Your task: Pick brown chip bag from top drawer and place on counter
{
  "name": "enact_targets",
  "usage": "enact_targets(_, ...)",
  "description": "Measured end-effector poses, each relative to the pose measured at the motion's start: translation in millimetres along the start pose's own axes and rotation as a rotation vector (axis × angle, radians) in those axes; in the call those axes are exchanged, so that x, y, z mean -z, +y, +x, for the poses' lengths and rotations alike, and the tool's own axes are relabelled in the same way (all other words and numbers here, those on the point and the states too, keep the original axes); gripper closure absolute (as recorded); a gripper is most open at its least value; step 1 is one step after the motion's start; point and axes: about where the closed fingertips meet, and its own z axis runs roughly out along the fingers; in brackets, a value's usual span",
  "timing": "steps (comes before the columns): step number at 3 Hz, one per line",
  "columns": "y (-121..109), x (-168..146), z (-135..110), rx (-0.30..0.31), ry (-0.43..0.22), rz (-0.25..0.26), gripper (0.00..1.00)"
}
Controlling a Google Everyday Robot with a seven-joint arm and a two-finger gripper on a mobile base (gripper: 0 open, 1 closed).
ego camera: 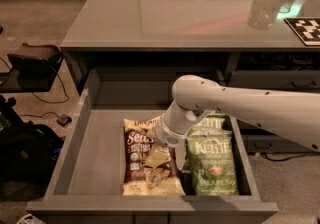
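The gripper sits atop the brown bag, which lies front-to-back in the drawer (released or clenched: cannot tell).

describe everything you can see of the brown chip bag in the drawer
The brown chip bag is a glossy packet with a dark brown front, white lettering and pale cream bands at top and bottom. It lies flat and face up on the floor of the open drawer, top edge toward the back, just left of the green Kettle jalapeño bag. The gripper is down over its right half, hiding part of the print.
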Motion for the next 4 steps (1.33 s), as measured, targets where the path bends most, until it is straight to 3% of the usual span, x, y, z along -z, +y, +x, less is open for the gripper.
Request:
enact_targets(1, 0.0, 0.0, 0.0, 0.000, 0.000, 0.000, 0.89)
enact_targets(2, 0.0, -0.1, 0.0, 0.000, 0.000, 0.000, 1.00)
enact_targets(4, 1.0, 7.5, -4.1, 0.000, 0.000, 0.000, 1.00)
